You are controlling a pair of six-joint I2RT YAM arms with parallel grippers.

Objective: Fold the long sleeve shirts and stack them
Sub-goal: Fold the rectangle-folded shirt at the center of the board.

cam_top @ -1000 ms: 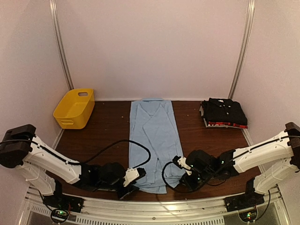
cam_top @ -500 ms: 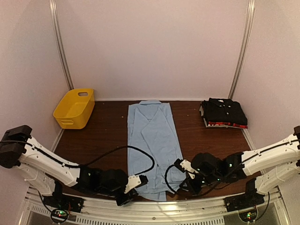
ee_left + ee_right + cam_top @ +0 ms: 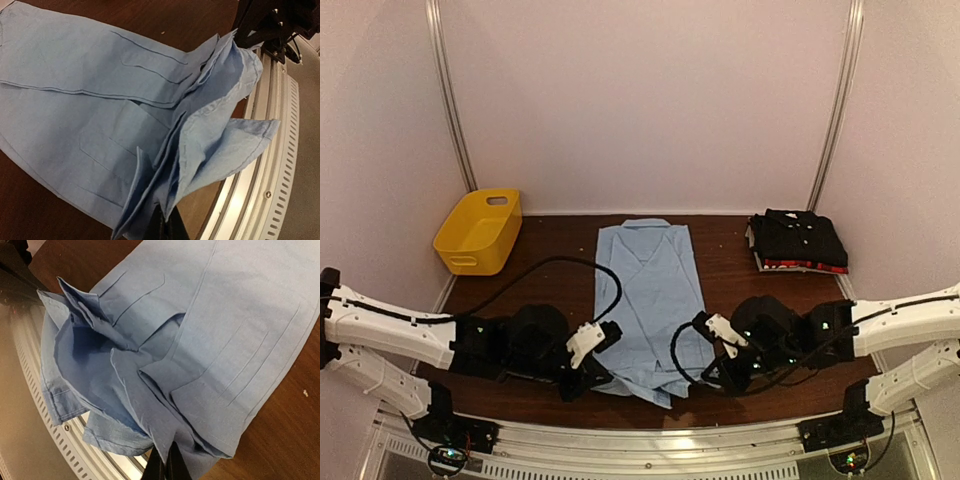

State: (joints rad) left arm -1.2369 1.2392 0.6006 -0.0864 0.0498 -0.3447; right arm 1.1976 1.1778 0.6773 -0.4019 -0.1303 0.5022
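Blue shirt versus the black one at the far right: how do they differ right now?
The blue shirt lies long and narrow mid-table; the black shirt is a compact folded rectangle on top of a pile. The blue shirt's near hem is bunched and pinched by the left gripper and the right gripper; the black shirt is untouched. Both rest on the same table.

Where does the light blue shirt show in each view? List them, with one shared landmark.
Top external: light blue shirt lies mid-table, near hem bunched.
Left wrist: shirt fills the frame, hem bunched right.
Right wrist: shirt fills the frame, hem bunched left.
Shared: slotted metal rail.
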